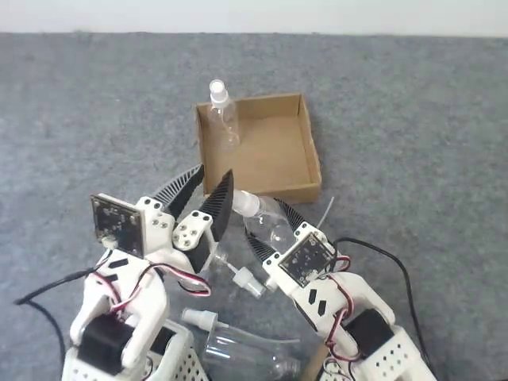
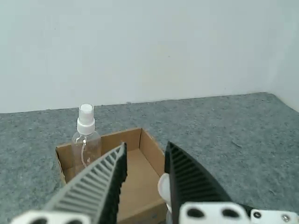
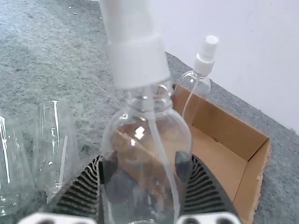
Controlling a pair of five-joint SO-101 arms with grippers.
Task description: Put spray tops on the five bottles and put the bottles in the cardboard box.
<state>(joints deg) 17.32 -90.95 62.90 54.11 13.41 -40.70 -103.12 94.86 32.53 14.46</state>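
Well, the right gripper (image 3: 145,189) is clamped on a capped bottle (image 3: 145,135) just before the box (image 1: 314,163); the left gripper (image 1: 213,179) gapes empty beside it; a second bottle (image 1: 225,121) stands in the box

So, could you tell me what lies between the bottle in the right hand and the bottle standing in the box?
In the high view, the cardboard box's near wall, then a stretch of its bare floor.
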